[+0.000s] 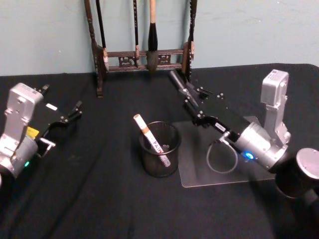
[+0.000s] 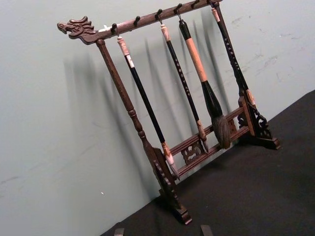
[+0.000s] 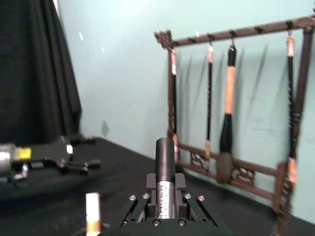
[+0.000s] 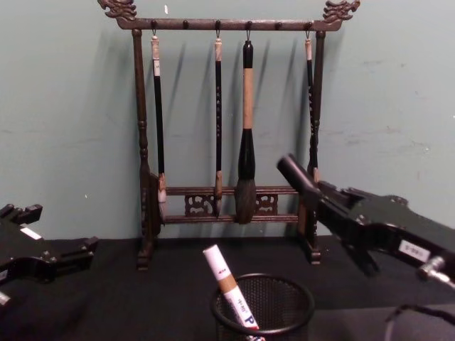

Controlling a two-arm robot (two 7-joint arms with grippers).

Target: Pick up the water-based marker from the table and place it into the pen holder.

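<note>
Markers belong in the cup in this job. One long white marker with an orange band (image 1: 149,137) stands inside the small round black wire-mesh pen holder (image 1: 159,163). It leans to the far left and its top pokes out over the rim, because it is longer than the cup is deep. The pen holder sits in the middle of the black cloth surface (image 1: 99,199), just beside a clear flat plastic sheet (image 1: 199,174) on its right.

The right end effector (image 1: 191,97) hangs in the air to the far right of the pen holder. It is closed on a black-capped silver marker (image 1: 175,79). The capped end sticks out past the fingers toward the tall dark wooden brush rack (image 1: 144,53) at the far edge by the wall. I think it grips the marker by the body so one end is free to go into the cup first. To drop it in, the arm needs to come left over the cup and tip the marker down. The white marker takes up the left side of the cup, so the open right side looks like the safe way in.

The left end effector (image 1: 75,110) sits low at the left of the surface, well apart from the pen holder. Its fingers are spread open and hold nothing. It looks parked, out of the way.
</note>
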